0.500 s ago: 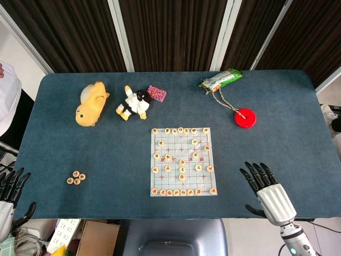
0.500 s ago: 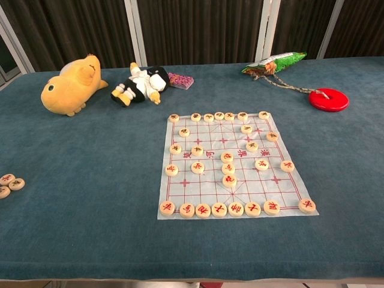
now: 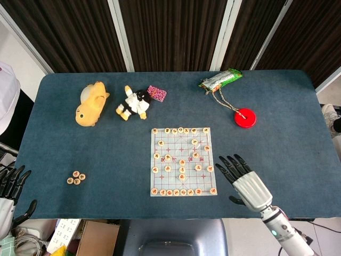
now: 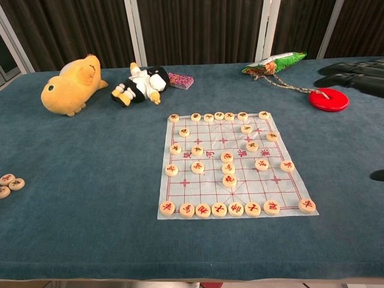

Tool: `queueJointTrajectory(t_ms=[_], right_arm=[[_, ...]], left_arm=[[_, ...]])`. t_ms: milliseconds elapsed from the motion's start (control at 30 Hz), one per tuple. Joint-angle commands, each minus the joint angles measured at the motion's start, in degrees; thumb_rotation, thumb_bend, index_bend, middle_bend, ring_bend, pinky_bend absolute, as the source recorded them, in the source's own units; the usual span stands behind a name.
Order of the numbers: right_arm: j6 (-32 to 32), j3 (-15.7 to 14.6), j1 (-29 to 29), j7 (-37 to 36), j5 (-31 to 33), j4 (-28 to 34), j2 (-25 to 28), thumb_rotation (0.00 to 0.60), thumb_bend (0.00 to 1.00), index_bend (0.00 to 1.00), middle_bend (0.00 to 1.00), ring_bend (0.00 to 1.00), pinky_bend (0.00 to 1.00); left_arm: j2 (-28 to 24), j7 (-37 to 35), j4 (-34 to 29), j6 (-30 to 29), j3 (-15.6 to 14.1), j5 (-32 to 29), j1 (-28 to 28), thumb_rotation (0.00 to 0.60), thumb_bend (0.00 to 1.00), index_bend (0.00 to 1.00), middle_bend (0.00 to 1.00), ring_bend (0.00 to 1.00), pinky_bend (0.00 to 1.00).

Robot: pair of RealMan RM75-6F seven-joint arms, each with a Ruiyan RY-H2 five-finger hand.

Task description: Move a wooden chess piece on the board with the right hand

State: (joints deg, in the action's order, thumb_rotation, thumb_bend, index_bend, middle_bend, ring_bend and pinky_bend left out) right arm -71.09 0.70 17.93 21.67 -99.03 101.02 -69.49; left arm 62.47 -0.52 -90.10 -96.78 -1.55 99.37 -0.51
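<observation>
The chess board (image 3: 184, 161) (image 4: 235, 163), a pale sheet with a red grid, lies on the blue table with several round wooden pieces (image 3: 182, 162) (image 4: 228, 169) on it. My right hand (image 3: 242, 180) hovers just right of the board's near right corner, fingers spread and empty. In the chest view its dark fingers (image 4: 354, 75) enter at the upper right edge. My left hand (image 3: 10, 192) stays at the table's near left corner, fingers apart, holding nothing.
Four loose wooden pieces (image 3: 75, 177) (image 4: 9, 183) sit at the near left. A yellow plush (image 3: 90, 104), a black-and-white plush (image 3: 136, 102) and a small pink item (image 3: 156, 93) lie at the back. A green snack bag (image 3: 221, 79) and a red disc (image 3: 245, 117) on a cord lie back right.
My right hand has moved left toward the board's right edge and now shows in the chest view. The left hand and the pieces have not moved.
</observation>
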Motion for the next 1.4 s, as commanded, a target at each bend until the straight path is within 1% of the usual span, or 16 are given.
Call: queueJointTrajectory(t_ms=[33,100,167,233,300,500,633,800,933,1100,1400], right_arm=[[13.36,7.31,9.41,6.61,10.43,1.11,-2.39,0.6,0.19,0.24,0.0,0.0,0.0],[17.43,9.68,12.92,7.55,14.51,-0.51,-4.85,0.6,0.21,0.3,0.0,0.0,0.0],[20.06,11.19,15.69,7.61,16.99,-2.96,-7.28,0.6,0.27,0.37,0.0,0.0,0.0],[22.36,12.09,18.51,8.04,18.79,-6.12,-10.19,0.6,0.31,0.41,0.0,0.0,0.0],[23.58,12.34,20.71,8.82,19.64,-9.27,-12.99,0.6,0.34,0.44,0.0,0.0,0.0],[25.86,11.19,24.55,10.72,21.17,-15.18,-18.1,0.6,0.36,0.51,0.0,0.0,0.0],[25.32,9.61,25.77,12.56,20.63,-18.01,-20.15,0.6,0.36,0.52,0.0,0.0,0.0],[24.89,8.16,26.52,12.65,20.04,-19.61,-21.03,0.6,0.37,0.53,0.0,0.0,0.0],[24.64,7.14,27.53,13.01,18.84,-21.51,-21.77,0.6,0.41,0.55,0.01,0.0,0.0],[25.09,6.18,28.25,13.92,19.26,-23.07,-22.6,0.6,0.41,0.57,0.01,0.0,0.0],[24.81,5.13,28.88,14.35,19.85,-25.07,-24.13,0.6,0.41,0.57,0.02,0.0,0.0]], left_arm=[[-0.16,-0.39,0.01,-0.27,0.1,-0.12,-0.05,0.6,0.37,0.0,0.0,0.0,0.02],[-0.41,-1.07,-0.01,-1.16,0.43,-0.43,-0.33,0.6,0.36,0.0,0.0,0.0,0.02],[-0.64,-1.7,0.06,-2.04,0.65,-0.6,-0.66,0.6,0.36,0.0,0.0,0.0,0.02],[-0.84,-2.39,0.22,-2.79,0.76,-0.65,-0.96,0.6,0.36,0.0,0.0,0.0,0.02],[-1.05,-3.11,0.42,-3.07,0.75,-0.56,-1.03,0.6,0.36,0.0,0.0,0.0,0.02],[-1.41,-5.24,1.25,-3.28,0.82,-0.45,-0.86,0.6,0.36,0.0,0.0,0.0,0.02],[-1.58,-6.21,1.44,-3.71,1.01,-0.69,-0.97,0.6,0.36,0.0,0.0,0.0,0.02],[-1.48,-6.08,1.53,-3.58,1.06,-0.73,-0.9,0.6,0.36,0.0,0.0,0.0,0.02],[-1.19,-5.28,1.54,-3.75,1.38,-1.09,-0.97,0.6,0.36,0.0,0.0,0.0,0.02],[-0.98,-4.82,1.54,-3.61,1.54,-1.41,-0.96,0.6,0.36,0.0,0.0,0.0,0.02],[-0.99,-4.72,1.43,-3.45,1.43,-1.2,-0.9,0.6,0.36,0.0,0.0,0.0,0.02]])
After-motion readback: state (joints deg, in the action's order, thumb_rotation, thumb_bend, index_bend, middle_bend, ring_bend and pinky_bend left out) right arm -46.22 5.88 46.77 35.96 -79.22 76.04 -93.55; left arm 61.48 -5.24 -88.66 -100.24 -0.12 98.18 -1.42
